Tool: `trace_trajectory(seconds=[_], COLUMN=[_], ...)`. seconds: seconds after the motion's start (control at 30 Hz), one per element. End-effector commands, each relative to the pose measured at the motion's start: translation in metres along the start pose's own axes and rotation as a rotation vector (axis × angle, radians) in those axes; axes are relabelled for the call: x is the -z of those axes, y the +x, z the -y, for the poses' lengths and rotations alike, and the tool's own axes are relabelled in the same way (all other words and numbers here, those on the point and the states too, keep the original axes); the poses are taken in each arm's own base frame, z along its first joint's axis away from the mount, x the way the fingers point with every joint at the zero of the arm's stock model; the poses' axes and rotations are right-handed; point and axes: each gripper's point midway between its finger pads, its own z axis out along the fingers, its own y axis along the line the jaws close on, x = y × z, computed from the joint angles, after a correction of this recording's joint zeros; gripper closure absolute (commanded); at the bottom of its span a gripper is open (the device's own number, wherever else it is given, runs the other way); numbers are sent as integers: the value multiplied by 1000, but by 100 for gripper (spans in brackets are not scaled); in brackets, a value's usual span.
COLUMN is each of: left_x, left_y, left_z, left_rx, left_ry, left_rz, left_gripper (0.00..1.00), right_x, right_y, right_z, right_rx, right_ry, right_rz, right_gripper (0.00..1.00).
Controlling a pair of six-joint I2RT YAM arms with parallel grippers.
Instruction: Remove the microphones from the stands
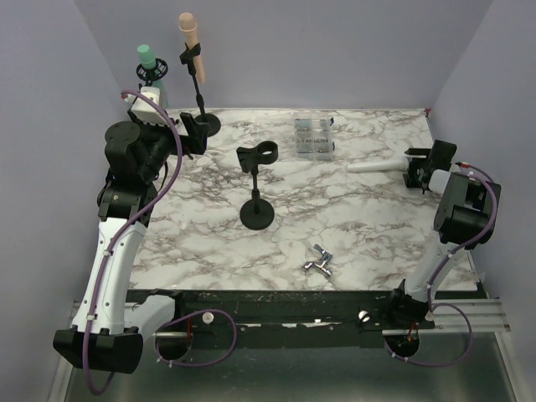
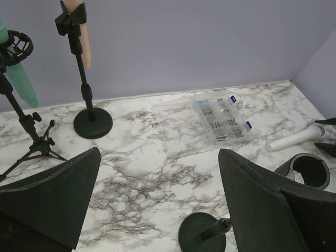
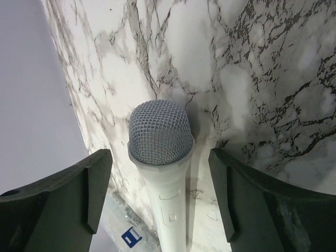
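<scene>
The left pincer [image 2: 157, 160], fingers apart, hovers over the tabletop [image 1: 360, 234] with a tall stand [image 2: 84, 89] holding a pink microphone [image 2: 85, 47] beyond it and the empty stand [image 1: 257, 214] to its right, while the right pincer [image 3: 159, 157], also apart, straddles the white microphone [image 3: 160, 136] lying flat.

the empty stand [image 1: 256, 186] is blocking mid-table, the parts box [image 1: 312, 136] is sitting behind it; bare marble [image 1: 377, 239] is lying open around them.

Smooth marble-patterned surface [image 1: 368, 234]; white plastic microphone [image 3: 173, 210] with woven metal mesh head; matt black stand [image 1: 257, 214]; clear plastic box [image 1: 313, 136]; shiny metal fitting [image 1: 319, 261].
</scene>
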Motion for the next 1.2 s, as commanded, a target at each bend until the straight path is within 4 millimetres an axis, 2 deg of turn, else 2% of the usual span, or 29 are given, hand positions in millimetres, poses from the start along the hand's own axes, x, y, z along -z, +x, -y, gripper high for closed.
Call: trace_trajectory(seconds=[0.0,0.17,0.37,0.47,0.53,0.57,0.6,0.7,0.8,0.93,1.0,1.17], left_x=[1,0,0,-2,-3,-3,-4,-6,-6,-8,-8,-6], left_y=[-5,-5,-6,-4,-3,-2,-1,2,3,6,7,6], left_z=[3,3,8,14,20,22,23,26,29,31,34,39], left_rx=[8,14,39,54,68,73,80,95,98,105,109,94], left_ry=[22,27,63,98,129,141,148,166,177,188,198,202], left_rz=[18,17,18,2,-2,-2,-5,-17,-14,-26,-28,-24], left_gripper=[4,4,4,3,3,2,2,2,2,2,2,2], right_x=[-3,13,66,97,122,138,155,216,282,363,392,433], right_y=[8,8,13,48,83,109,130,204,258,304,320,339], right_z=[59,42,14,-7,-25,-31,-44,-62,-77,-91,-95,-102], right_rx=[71,100,234,374,477,538,593,740,795,797,798,785], right_ry=[186,140,13,-106,-206,-270,-364,-572,-761,-979,-1047,-1125], right_rz=[-9,-16,-11,-103,-193,-275,-328,-517,-664,-821,-894,-982], right_gripper=[17,11,4,0,0,0,0,0,0,0,0,0])
